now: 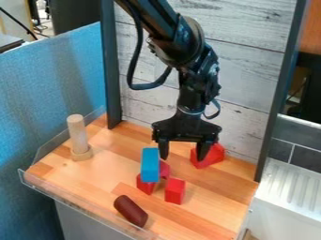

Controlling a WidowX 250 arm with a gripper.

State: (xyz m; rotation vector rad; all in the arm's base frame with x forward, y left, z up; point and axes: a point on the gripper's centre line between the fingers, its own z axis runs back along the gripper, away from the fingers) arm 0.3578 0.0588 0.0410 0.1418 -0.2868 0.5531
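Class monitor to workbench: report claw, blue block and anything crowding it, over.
Claw open, empty, low over the wooden surface. Blue block nearby, among red blocks. Crowding it: red cube close by, over.

The black arm [182,40] slanted down from the top edge, bent at a joint, and ran nearly upright through the wrist [191,96]. A dark cable [145,86] looped out beside it. The gripper [183,153] hung pointing downward, its two fingers [164,149] spread well apart
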